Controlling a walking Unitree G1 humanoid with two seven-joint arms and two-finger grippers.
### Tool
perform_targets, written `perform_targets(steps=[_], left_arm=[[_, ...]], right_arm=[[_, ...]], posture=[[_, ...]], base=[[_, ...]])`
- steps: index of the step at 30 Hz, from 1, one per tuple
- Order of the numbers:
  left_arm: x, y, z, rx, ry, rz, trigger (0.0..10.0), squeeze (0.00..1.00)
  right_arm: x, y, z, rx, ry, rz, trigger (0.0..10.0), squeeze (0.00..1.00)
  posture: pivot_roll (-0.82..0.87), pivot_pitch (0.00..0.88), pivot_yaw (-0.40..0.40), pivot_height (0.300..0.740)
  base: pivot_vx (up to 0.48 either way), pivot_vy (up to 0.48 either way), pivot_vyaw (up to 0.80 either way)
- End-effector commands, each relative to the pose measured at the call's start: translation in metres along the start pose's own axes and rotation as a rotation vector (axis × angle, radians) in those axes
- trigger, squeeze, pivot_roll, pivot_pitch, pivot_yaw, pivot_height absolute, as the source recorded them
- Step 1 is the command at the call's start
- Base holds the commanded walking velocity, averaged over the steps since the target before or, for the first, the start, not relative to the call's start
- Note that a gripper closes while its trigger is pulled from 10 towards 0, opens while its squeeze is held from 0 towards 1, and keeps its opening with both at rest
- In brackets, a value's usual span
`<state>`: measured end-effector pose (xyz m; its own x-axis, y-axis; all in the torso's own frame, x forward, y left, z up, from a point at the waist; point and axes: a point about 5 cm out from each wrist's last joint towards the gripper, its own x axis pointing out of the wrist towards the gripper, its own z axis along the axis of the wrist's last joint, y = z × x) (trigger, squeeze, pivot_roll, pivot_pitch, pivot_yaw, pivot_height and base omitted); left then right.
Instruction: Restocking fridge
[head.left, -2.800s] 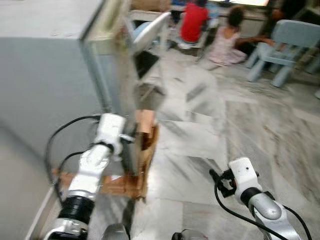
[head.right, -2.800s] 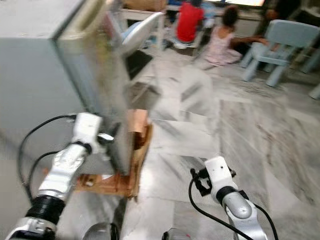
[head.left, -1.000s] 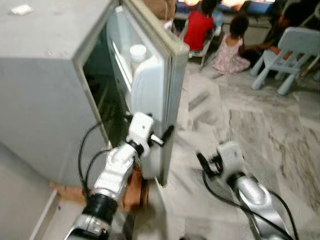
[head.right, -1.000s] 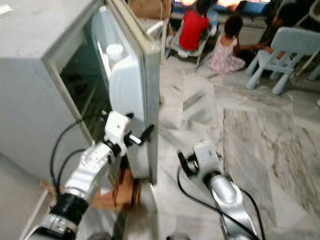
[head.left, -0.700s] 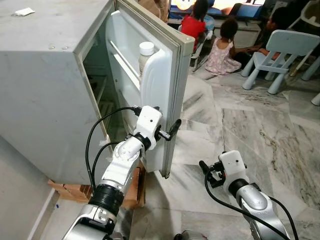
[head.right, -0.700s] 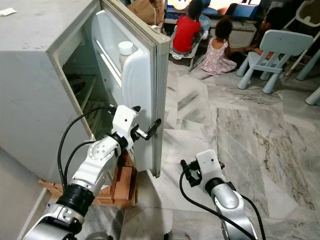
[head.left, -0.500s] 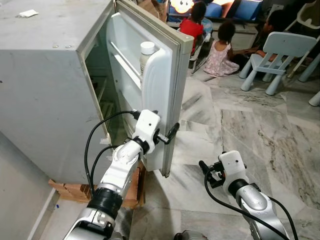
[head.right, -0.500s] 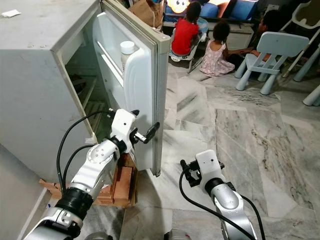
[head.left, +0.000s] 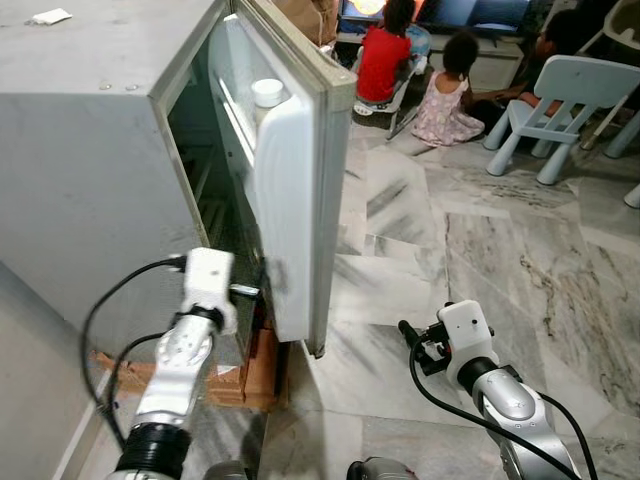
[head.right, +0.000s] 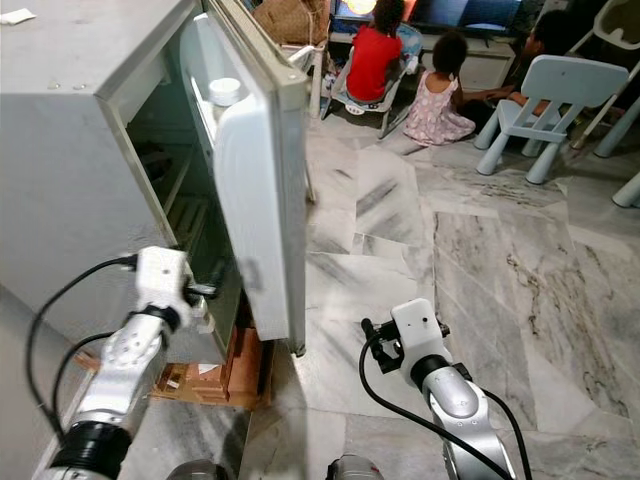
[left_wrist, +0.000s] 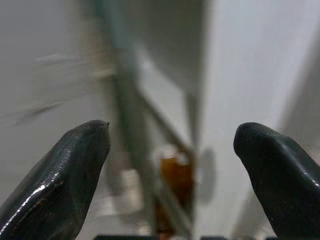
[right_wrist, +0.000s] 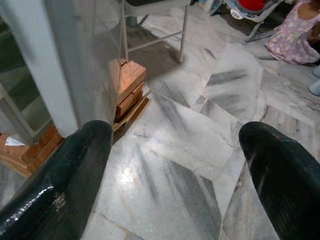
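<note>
A grey fridge (head.left: 90, 150) stands at the left with its door (head.left: 295, 210) partly open. A white-capped bottle (head.left: 267, 93) sits in the door's inner shelf. My left gripper (head.left: 250, 292) is low down, in the gap between the fridge body and the door's inner side. It is open with nothing between its fingers (left_wrist: 65, 170), and its wrist view is blurred. My right gripper (head.left: 408, 335) hangs open over the marble floor to the right of the door, holding nothing, its fingers (right_wrist: 60, 180) wide apart.
The fridge rests on bricks and a wooden board (head.left: 262, 365). Marble floor (head.left: 480, 250) stretches to the right. At the back, people (head.left: 380, 50) sit on the floor beside a light blue chair (head.left: 560, 95) and a metal-legged stand (right_wrist: 150, 35).
My left gripper has pulled back from the door's outer edge to the gap beside the fridge body. The door's free edge has swung a little to the left. The right arm is still.
</note>
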<state>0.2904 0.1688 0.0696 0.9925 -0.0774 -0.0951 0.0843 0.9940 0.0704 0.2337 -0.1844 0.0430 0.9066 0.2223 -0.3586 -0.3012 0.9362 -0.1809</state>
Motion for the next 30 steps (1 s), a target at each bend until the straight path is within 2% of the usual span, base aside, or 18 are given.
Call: perform_targets(steps=[1, 6, 13, 19, 22, 30], left_arm=[[0.000, 0.006, -0.003, -0.021, 0.020, 0.038, 10.0, 0.00], [-0.001, 0.017, 0.000, -0.048, 0.014, 0.076, 10.0, 0.00], [-0.004, 0.020, -0.001, -0.057, 0.018, 0.088, 10.0, 0.00], [-0.017, 0.015, -0.002, -0.107, 0.011, 0.040, 10.0, 0.00], [-0.025, 0.011, -0.003, -0.103, 0.011, 0.022, 10.0, 0.00], [-0.024, 0.007, -0.002, -0.123, 0.009, 0.007, 10.0, 0.00]], right_arm=[[0.000, -0.003, 0.000, -0.005, 0.004, -0.001, 10.0, 0.00], [0.000, -0.003, 0.000, -0.010, 0.006, 0.000, 10.0, 0.00], [0.000, -0.004, -0.001, -0.010, 0.009, 0.000, 10.0, 0.00], [0.000, -0.004, -0.001, -0.009, 0.012, -0.001, 10.0, 0.00], [0.001, -0.004, -0.002, -0.008, 0.015, 0.002, 10.0, 0.00], [0.004, -0.004, -0.001, -0.011, 0.016, 0.010, 10.0, 0.00]], posture=[[-0.03, 0.053, -0.036, 0.740], [-0.04, 0.054, -0.041, 0.740], [-0.04, 0.056, -0.042, 0.740], [-0.03, 0.059, -0.043, 0.740], [-0.02, 0.060, -0.046, 0.740], [-0.03, 0.055, -0.049, 0.740]], base=[[0.000, 0.000, 0.00], [0.000, 0.000, 0.00], [0.000, 0.000, 0.00], [0.000, 0.000, 0.00], [0.000, 0.000, 0.00], [0.000, 0.000, 0.00]])
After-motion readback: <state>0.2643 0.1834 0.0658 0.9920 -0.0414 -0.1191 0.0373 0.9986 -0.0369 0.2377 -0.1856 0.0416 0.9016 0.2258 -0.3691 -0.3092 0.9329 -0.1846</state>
